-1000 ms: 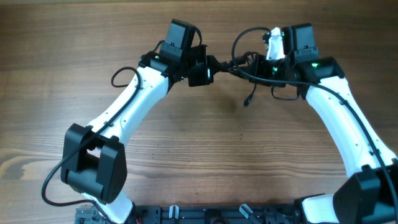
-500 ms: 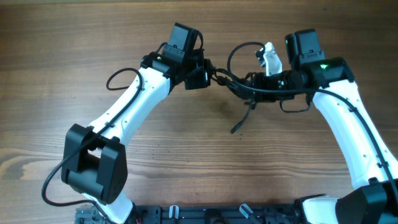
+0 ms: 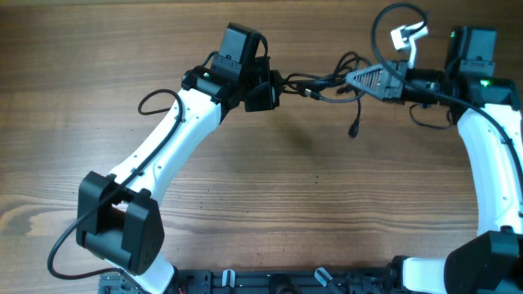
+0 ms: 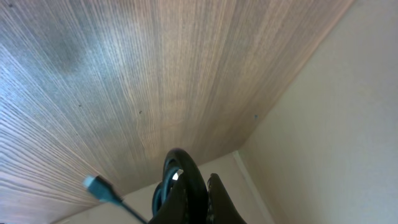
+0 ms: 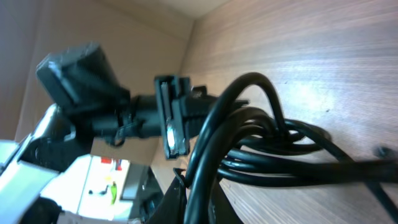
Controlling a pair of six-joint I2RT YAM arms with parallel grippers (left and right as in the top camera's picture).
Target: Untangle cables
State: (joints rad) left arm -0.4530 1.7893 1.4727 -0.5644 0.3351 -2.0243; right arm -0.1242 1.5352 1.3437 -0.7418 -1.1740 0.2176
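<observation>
The cables (image 3: 320,85) hang as a thin black tangle stretched between my two grippers above the table's far middle. My left gripper (image 3: 276,82) is shut on the tangle's left end. In the left wrist view its fingers (image 4: 198,198) pinch a black loop (image 4: 176,163), and a plug (image 4: 98,185) sticks out to the left. My right gripper (image 3: 353,79) is shut on the right end. In the right wrist view several black strands (image 5: 267,146) run out from its fingers (image 5: 194,202). One plug end (image 3: 355,129) dangles below, and the right arm's own wire curls above the right wrist by its white camera mount.
The wooden table (image 3: 270,196) lies under both arms. The left arm's own thick wire (image 3: 151,102) loops beside its forearm. The left gripper's head (image 5: 166,117) shows across from the right wrist camera. A black rail (image 3: 270,282) runs along the near edge.
My right gripper has swung right and toward the far edge, drawing the cables out longer and tauter. The dangling plug moved right with it. The left gripper stayed nearly in place.
</observation>
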